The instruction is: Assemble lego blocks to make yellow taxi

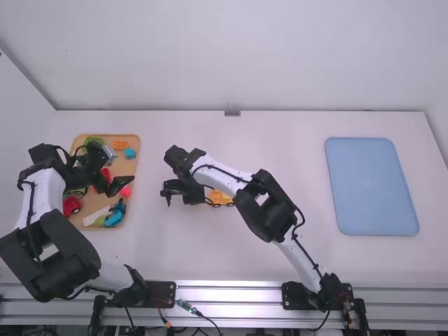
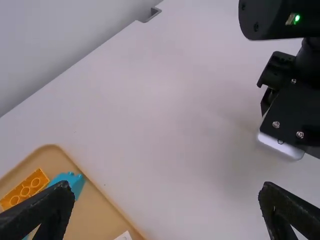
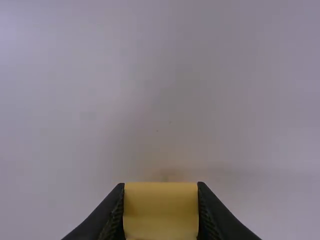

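Yellow block [image 3: 161, 210] is clamped in my right hand [image 1: 183, 192], a little toward nine o'clock from the middle of table [image 1: 280, 133]. My left hand [image 1: 112, 185], fingers apart, is above tray [image 1: 124, 167] with colourful blocks [image 1: 72, 205], at nine o'clock. Blue mat [image 1: 371, 185] lies at three o'clock.

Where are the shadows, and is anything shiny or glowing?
Right wrist view: a soft grey shadow on the table near the yellow block; left wrist view: a faint shadow beside the right arm, where a tiny green light glows; high view: bright streaks on the metal rail.
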You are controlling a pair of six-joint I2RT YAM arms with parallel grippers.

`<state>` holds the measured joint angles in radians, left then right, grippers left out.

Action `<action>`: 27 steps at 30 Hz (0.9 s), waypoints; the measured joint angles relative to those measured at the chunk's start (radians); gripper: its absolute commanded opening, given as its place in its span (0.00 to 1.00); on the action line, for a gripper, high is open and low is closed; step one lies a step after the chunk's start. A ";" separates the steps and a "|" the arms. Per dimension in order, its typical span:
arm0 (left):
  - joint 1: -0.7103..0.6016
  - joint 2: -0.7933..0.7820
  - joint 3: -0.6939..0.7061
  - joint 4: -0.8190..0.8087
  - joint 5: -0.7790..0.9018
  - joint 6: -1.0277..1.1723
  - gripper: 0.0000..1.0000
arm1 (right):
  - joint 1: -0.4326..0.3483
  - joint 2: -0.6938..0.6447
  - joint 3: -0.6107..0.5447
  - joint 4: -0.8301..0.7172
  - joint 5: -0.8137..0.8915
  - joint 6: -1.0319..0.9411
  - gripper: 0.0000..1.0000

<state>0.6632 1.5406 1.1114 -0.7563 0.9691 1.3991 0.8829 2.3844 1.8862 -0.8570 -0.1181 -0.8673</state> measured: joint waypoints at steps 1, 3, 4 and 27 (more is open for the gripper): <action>0.000 0.000 0.000 -0.002 0.003 0.000 0.99 | 0.002 0.000 -0.005 -0.006 0.005 0.001 0.00; 0.000 0.000 0.000 -0.006 0.006 0.000 0.99 | 0.005 0.000 -0.005 -0.008 0.011 0.001 0.00; 0.000 0.000 0.000 -0.008 0.008 0.000 0.99 | 0.005 0.000 -0.005 -0.007 0.013 0.001 0.00; 0.000 0.000 0.000 -0.014 0.008 0.000 0.99 | 0.003 0.000 -0.007 0.029 0.016 -0.030 1.00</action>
<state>0.6628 1.5406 1.1114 -0.7700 0.9768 1.3991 0.8864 2.3844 1.8790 -0.8280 -0.1020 -0.8974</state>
